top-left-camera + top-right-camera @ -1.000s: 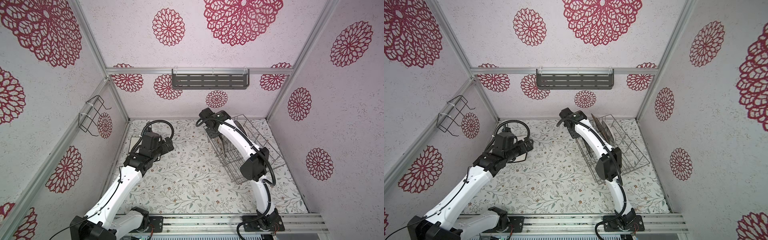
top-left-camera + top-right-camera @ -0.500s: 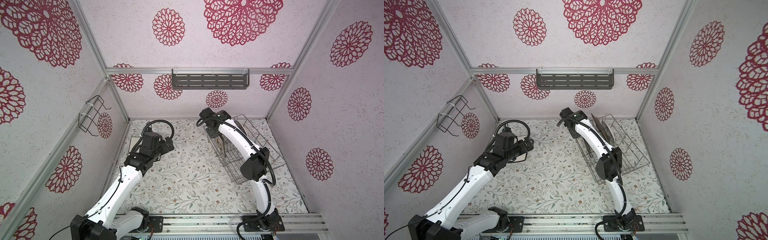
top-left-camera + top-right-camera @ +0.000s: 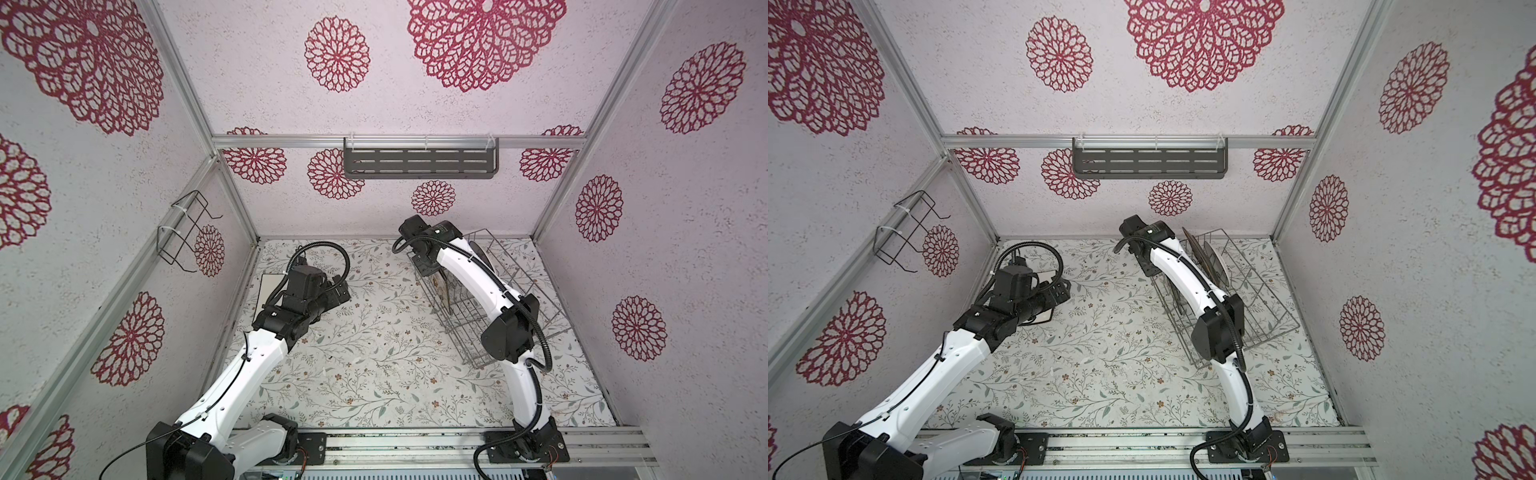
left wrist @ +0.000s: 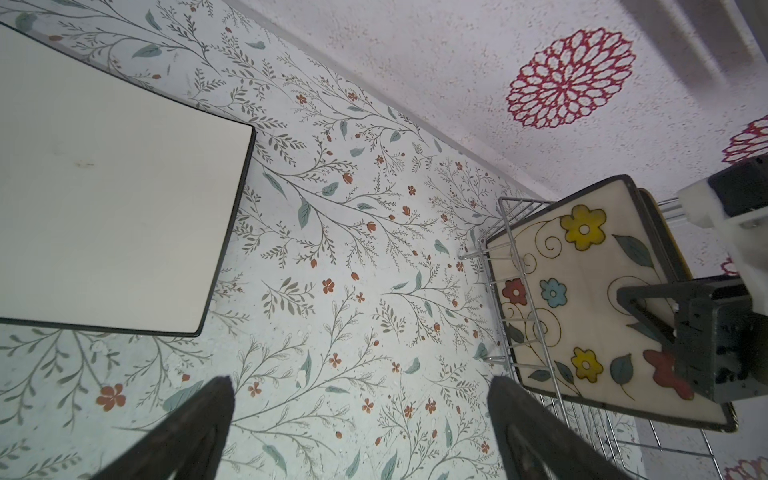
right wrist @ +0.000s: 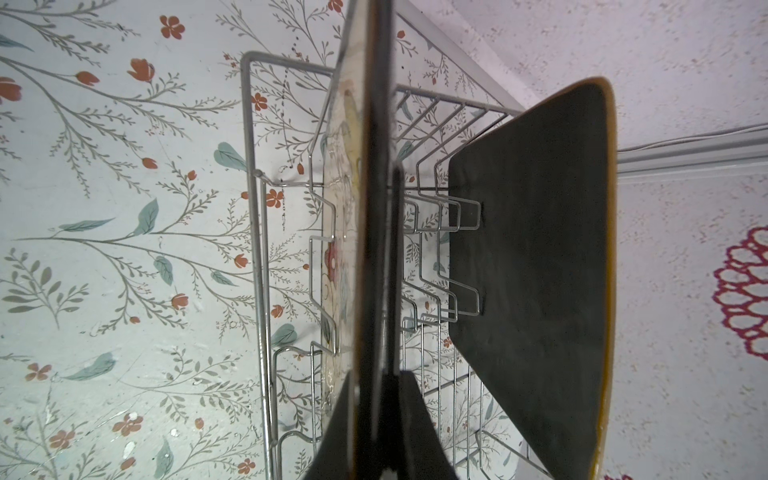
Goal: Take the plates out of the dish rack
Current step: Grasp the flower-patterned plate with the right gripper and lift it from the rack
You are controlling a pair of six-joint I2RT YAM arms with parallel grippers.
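The silver wire dish rack (image 3: 457, 320) (image 3: 1266, 316) stands at the back right of the table. My right gripper (image 5: 376, 374) (image 3: 428, 270) is shut on the top edge of a cream floral plate (image 4: 582, 291) (image 5: 370, 208) that stands upright at the rack's left end. A black plate (image 5: 532, 270) leans in the slots behind it. One more plate stands further back. A white square plate (image 4: 104, 187) (image 3: 266, 291) lies flat at the table's left edge. My left gripper (image 4: 361, 386) (image 3: 340, 291) hovers open beside it, holding nothing.
A dark grey slotted shelf (image 3: 419, 164) hangs on the back wall, and a small black wire holder (image 3: 183, 232) on the left wall. The floral table top (image 3: 374, 353) stretches between the two arms. Walls close in the table at left, back and right.
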